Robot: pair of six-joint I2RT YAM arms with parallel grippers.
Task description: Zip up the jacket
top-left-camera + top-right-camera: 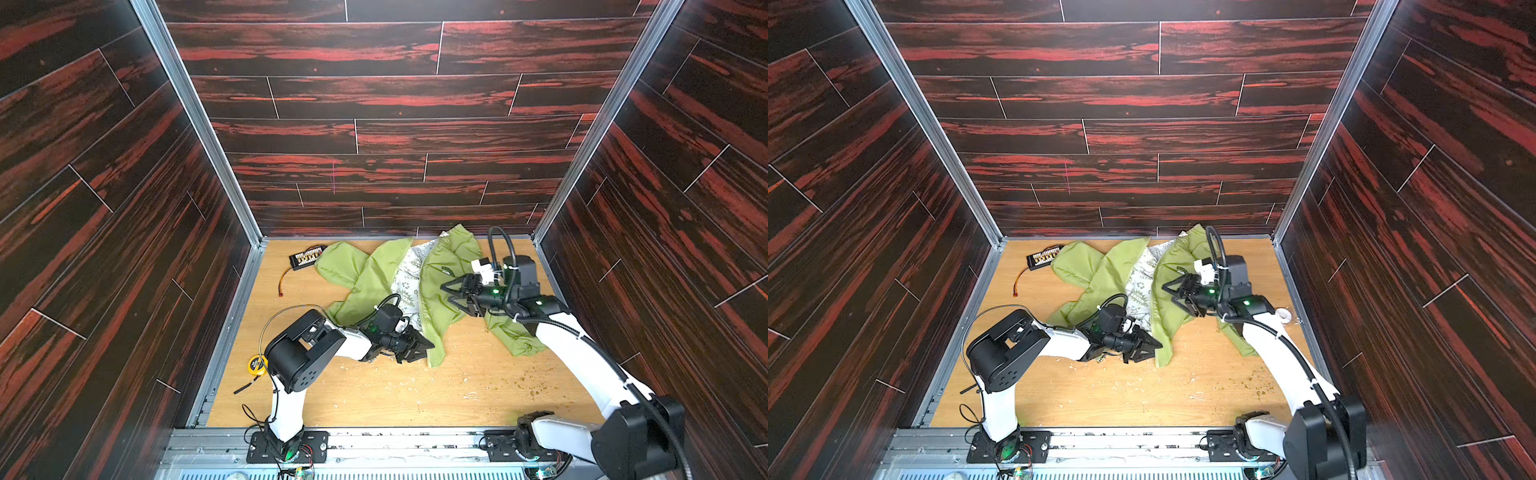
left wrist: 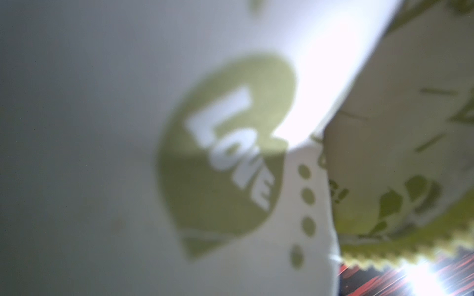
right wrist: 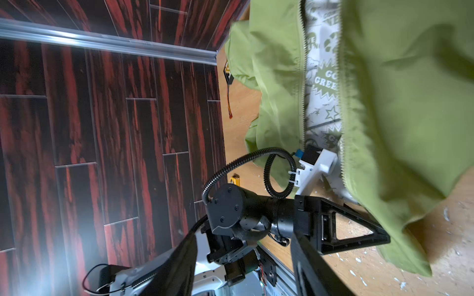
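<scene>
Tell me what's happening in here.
Two robot arms are working on a green jacket spread on the wooden table. Its front is unzipped, with pale printed lining showing between the zipper edges. The left gripper is down at the bottom hem by the zipper's lower end; whether it grips cloth is unclear. The right gripper is open over the other front panel.

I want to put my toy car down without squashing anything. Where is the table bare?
The biggest bare patch is the front of the table, between the arm bases and the jacket; only crumbs there. A smaller one lies between the black wired board and the tape measure. Crowded: the back, with jacket, left gripper and right gripper.
</scene>
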